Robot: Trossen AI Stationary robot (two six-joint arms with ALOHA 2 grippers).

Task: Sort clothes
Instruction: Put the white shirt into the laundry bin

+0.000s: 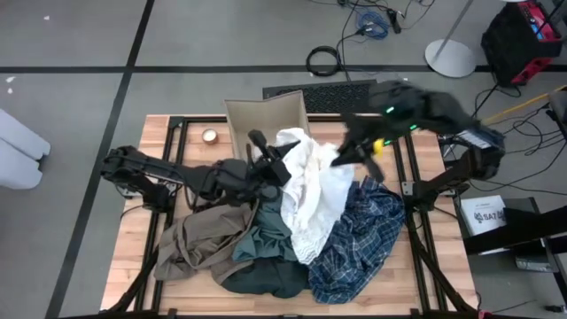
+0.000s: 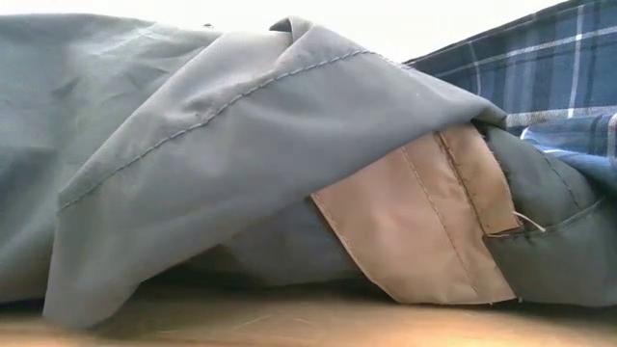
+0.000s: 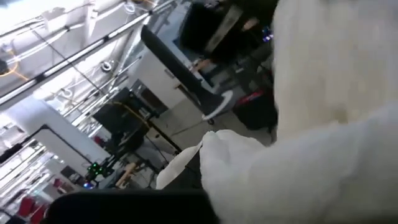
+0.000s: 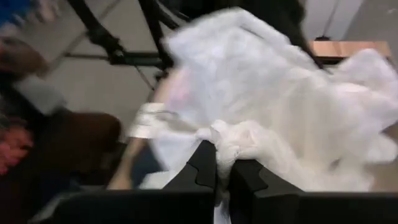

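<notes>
**Both hands on the white piece, lifting it off the pile**

Near to far. At desk level the low view gives us only fabric: a teal-grey shirt (image 2: 193, 125) draped right in front of the lens, a tan-brown garment (image 2: 415, 222) tucked under it, a blue plaid shirt (image 2: 540, 58) behind. No arms visible there, so that view tells us nothing about the grip.

From above we see the full layout. Pile sits mid-desk (image 1: 133, 275): tan-brown garment (image 1: 190, 244) on the left, teal-grey shirt (image 1: 266, 244) in the middle over a dark slate one (image 1: 275, 282), plaid shirt (image 1: 359, 239) on the right, and the cream-white piece (image 1: 310, 190) on top, reaching up toward the beige fabric box (image 1: 266, 115) at the far edge.

Left hand (image 1: 270, 168) is at the white piece's left edge; its wrist view shows white cloth (image 3: 323, 124) filling the right side of the frame, fingers hidden. We read them as together, most likely pinching that cloth.

Right hand (image 4: 222, 177) is clear in its own wrist view: fingers clamped on a bunched fold of the white piece (image 4: 267, 106). Top view puts it (image 1: 350, 155) at the upper right edge, raised.

Our read: two-point hold so the piece spreads and peels off the others without dragging them, probably headed for the box.
</notes>
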